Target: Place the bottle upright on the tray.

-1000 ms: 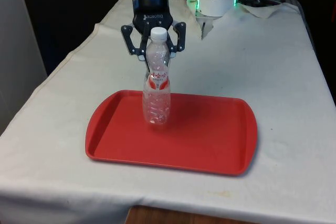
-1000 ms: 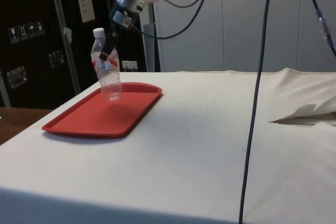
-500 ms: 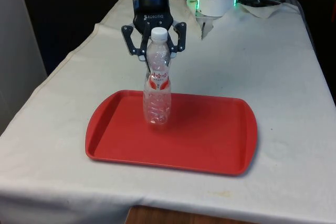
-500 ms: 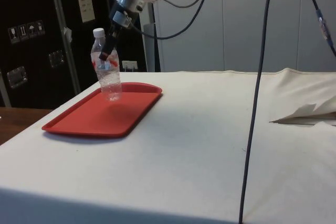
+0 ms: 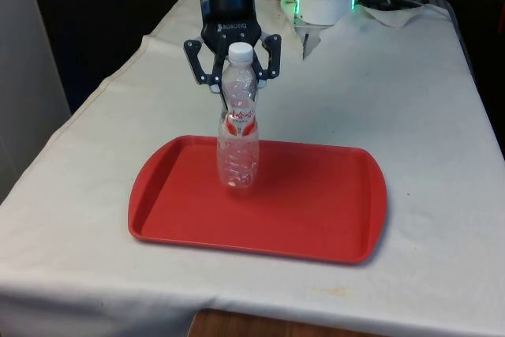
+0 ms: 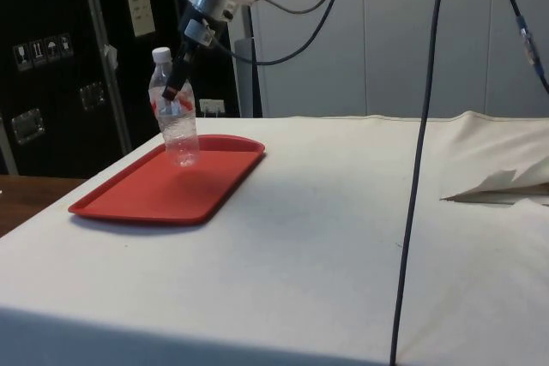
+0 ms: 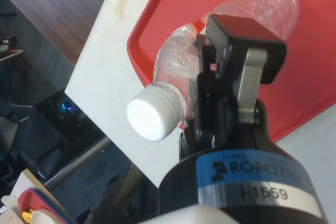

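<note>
My end effector (image 5: pixel 232 78) is sitting around the upper part of the bottle (image 5: pixel 237 128), just under the white cap (image 5: pixel 241 53). In the front view my fingers are closed on either side of the neck, with no space left between them and the plastic, so I am judging that I am gripping the bottle.

The bottle is hanging with its base just above the red tray (image 5: pixel 316 211), toward the tray's 10 o'clock area in the front view, well inside the raised rim. The tray is lying on the white-clothed tabletop (image 5: pixel 394 100).

To finish this step well, I am wanting to set the base down on the tray, open my fingers wide and even, then draw straight up along the bottle's own line, so that neither finger is brushing the cap or shoulder. A clear, light bottle like this is probably tipping easily at a sideways nudge, so I am avoiding any swing until I am above the cap. In the wrist view, one finger (image 7: pixel 247 61) is lying very near the bottle's shoulder (image 7: pixel 178 61), so that side is the one I am minding.

The long axis is running nearly vertical, cap pointing to 12 o'clock and base to 6. In the side view the bottle (image 6: pixel 174 117) is looking upright, with perhaps a very slight lean that I cannot settle.
</note>
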